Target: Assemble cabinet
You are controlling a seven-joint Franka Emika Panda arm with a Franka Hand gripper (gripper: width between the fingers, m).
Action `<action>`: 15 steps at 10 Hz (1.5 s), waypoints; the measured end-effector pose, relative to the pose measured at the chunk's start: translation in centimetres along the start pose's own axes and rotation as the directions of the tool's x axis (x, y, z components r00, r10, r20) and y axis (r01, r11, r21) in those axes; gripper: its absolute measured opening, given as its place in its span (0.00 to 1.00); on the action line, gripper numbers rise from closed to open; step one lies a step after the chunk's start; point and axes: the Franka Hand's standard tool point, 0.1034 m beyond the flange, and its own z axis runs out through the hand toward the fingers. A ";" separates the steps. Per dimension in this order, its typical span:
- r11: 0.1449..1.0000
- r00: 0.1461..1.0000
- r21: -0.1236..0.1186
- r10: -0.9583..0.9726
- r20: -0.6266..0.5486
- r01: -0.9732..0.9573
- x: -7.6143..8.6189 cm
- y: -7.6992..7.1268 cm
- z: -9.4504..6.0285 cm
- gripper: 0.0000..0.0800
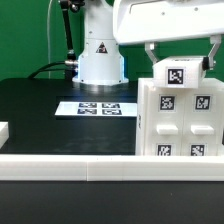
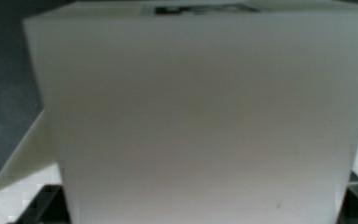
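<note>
Cabinet point(image 1: 180, 115) stands upright on the black table point(image 1: 40, 110), a separate white piece gripped between the jaws.

The exterior view sits low at the worktop's point(image 1: 40, 100) edge, looking across it toward the robot base point(image 1: 100, 60). The wrist view presses close against the held piece (white fills nearly the whole picture). Both views share that piece.
</note>
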 end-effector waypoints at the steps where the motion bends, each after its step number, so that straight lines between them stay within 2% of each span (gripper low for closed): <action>1: 0.999 0.999 0.000 0.042 -0.001 -0.042 0.0 0.0 0.0 0.70; 4: 0.984 0.984 0.000 0.177 -0.001 -0.177 0.1 0.1 -0.1 0.70; 7: 0.895 0.895 0.008 0.445 -0.002 -0.445 -0.9 0.0 0.0 0.70; 11: 0.645 0.645 0.021 0.764 0.014 -0.764 -1.5 -0.5 0.1 0.70; 12: 0.557 0.558 0.022 0.830 0.026 -0.830 -1.5 -0.6 0.1 0.70; 13: 0.502 0.503 0.022 0.864 0.033 -0.864 -1.5 -0.6 0.1 0.70; 15: 0.320 0.320 0.010 0.946 0.047 -0.947 -1.4 -0.5 0.1 0.70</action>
